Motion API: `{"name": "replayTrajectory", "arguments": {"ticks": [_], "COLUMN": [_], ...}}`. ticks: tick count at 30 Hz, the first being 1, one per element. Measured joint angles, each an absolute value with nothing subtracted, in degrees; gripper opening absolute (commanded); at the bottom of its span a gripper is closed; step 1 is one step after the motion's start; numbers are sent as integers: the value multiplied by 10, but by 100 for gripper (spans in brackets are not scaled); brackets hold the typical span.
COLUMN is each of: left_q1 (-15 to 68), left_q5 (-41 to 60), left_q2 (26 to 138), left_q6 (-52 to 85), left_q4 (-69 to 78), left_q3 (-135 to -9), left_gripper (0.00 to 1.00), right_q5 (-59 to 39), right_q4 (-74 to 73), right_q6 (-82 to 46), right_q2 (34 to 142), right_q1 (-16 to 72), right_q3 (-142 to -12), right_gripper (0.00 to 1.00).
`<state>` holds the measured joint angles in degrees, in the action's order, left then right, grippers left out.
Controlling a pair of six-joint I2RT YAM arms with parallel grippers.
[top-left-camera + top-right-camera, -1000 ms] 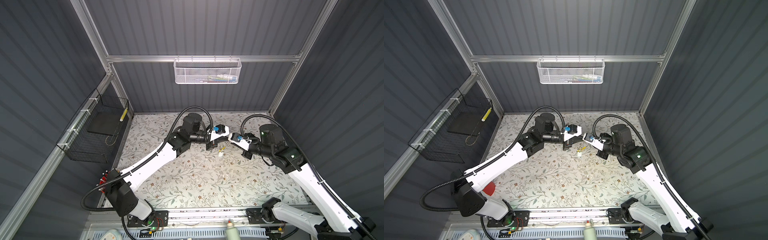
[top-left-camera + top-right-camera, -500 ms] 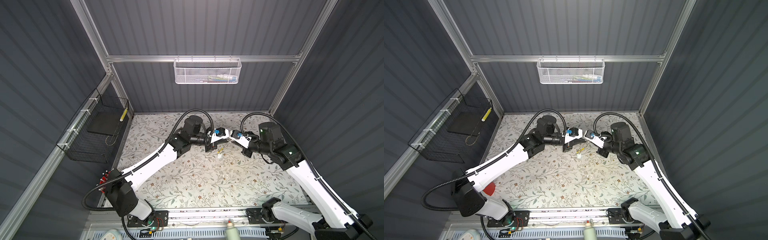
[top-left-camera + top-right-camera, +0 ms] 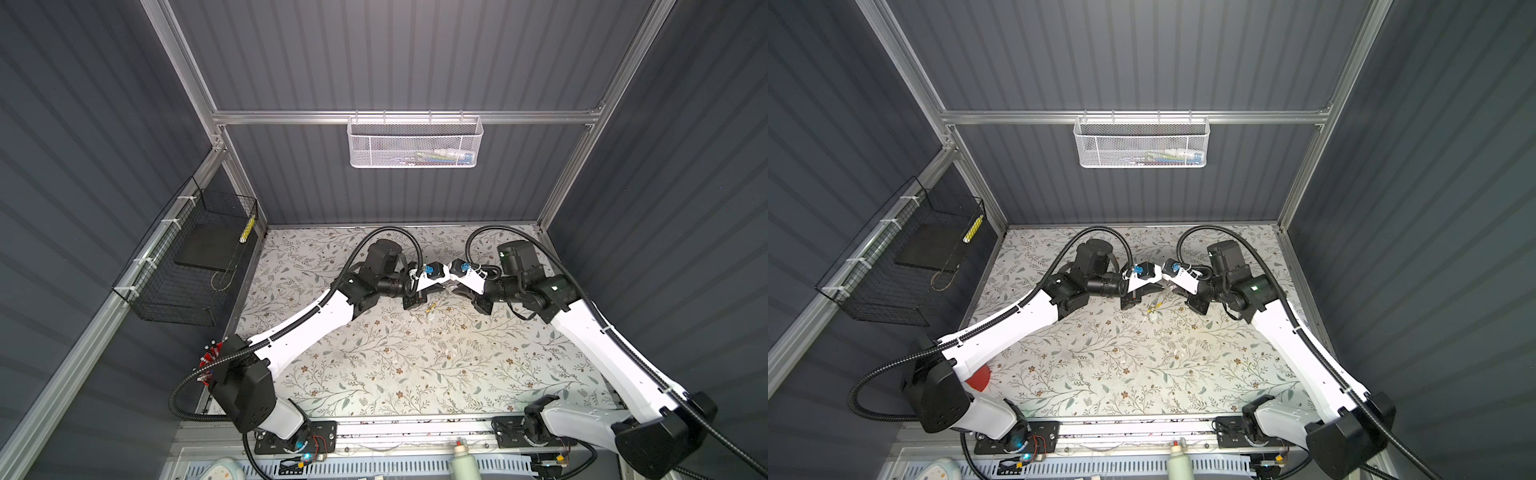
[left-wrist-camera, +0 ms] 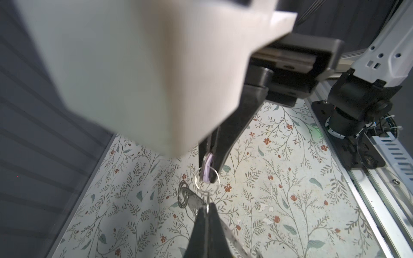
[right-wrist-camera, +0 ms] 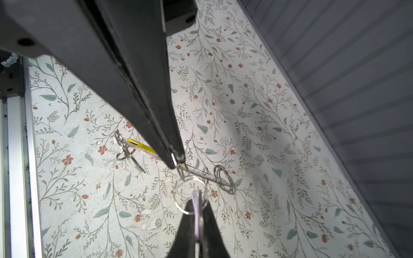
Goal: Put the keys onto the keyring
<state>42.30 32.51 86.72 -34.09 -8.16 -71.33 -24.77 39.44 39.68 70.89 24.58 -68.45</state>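
Observation:
In both top views my two grippers meet tip to tip above the back middle of the flowered table (image 3: 395, 365). The left gripper (image 4: 207, 205) is shut on the rim of the keyring (image 4: 206, 181), a thin silver ring. A second coiled ring (image 5: 223, 178) and a key blade hang beside it. The right gripper (image 5: 196, 202) is shut on a key with a lilac head (image 5: 195, 198), which sits in the ring's opening (image 5: 190, 194). More keys (image 5: 131, 148), one with a yellow head, hang in the air below.
A white mesh basket (image 3: 415, 143) hangs on the back wall. A black wire basket (image 3: 195, 266) is fixed to the left wall. The arm bases and a metal rail (image 3: 415, 428) run along the front edge, with a white bottle (image 3: 459, 455) below.
Both grippers have moved down a little, their tips still close together. Both stayed shut.

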Motion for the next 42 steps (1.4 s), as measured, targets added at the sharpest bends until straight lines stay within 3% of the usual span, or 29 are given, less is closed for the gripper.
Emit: {"name": "replayTrajectory", "arguments": {"ticks": [10, 16, 21, 25, 31, 42], "left_q1": [337, 270, 237, 228, 228, 228], "left_q5": [323, 245, 90, 1, -48, -35], "left_q2": [842, 762, 687, 672, 674, 719], "left_q6": [-284, -223, -183, -168, -157, -142], "left_q4": [-20, 18, 47, 55, 53, 52], "left_q3": [-575, -497, -470, -467, -463, -462], "left_gripper": [44, 50, 54, 54, 54, 55], "right_q5": [-265, -252, -241, -242, -222, -157], "right_q4": [414, 446, 484, 472, 454, 380], "right_q6": [424, 455, 469, 463, 448, 404], "right_q2": [886, 1027, 1180, 1240, 1211, 1111], "right_q1": [277, 319, 343, 356, 372, 364], "right_q3": [-788, -941, -1139, -1207, -1101, -822], "right_gripper": [0, 0, 0, 0, 0, 0]}}
